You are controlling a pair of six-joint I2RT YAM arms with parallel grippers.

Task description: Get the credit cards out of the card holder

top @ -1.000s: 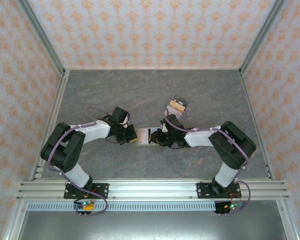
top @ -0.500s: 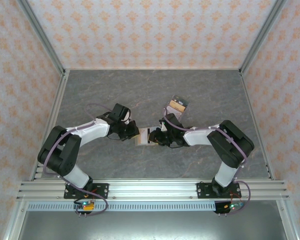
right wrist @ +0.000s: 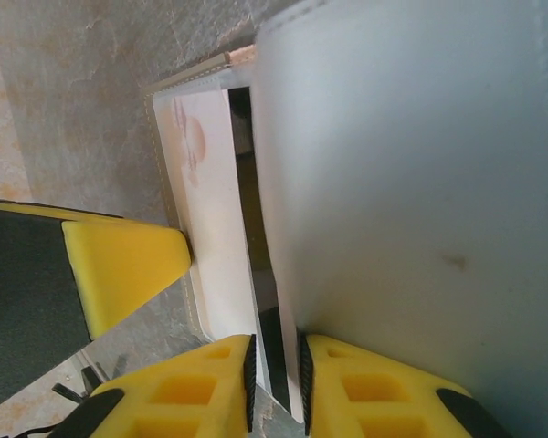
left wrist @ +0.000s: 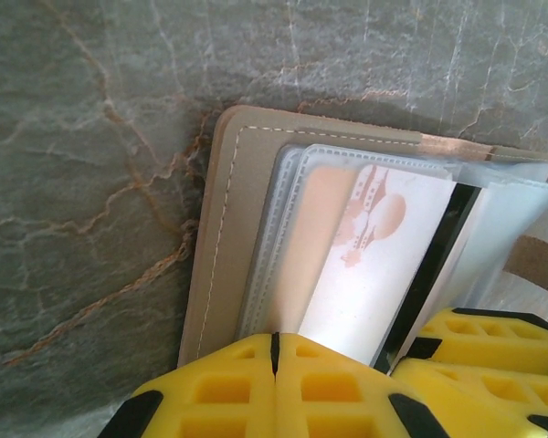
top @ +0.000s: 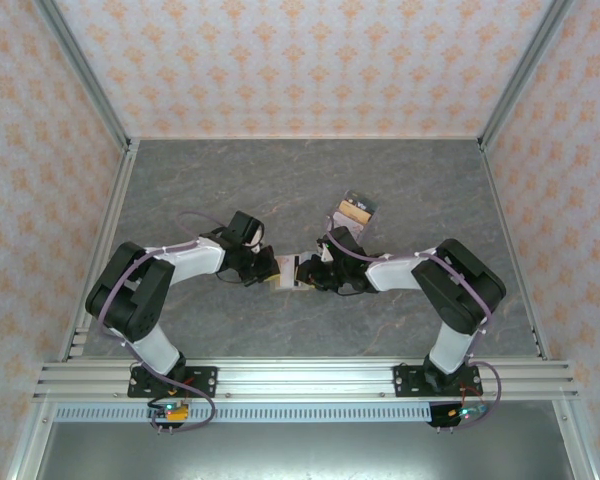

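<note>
The left gripper's jaws have drawn closer together over the card holder [top: 288, 276].

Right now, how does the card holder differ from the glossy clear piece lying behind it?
The card holder lies open between the left gripper and right gripper, both at its edges; the glossy clear piece lies farther back, untouched. The holder shows a tan cover and pale cards; the piece shows tan and dark parts. Both rest on the grey table.
</note>
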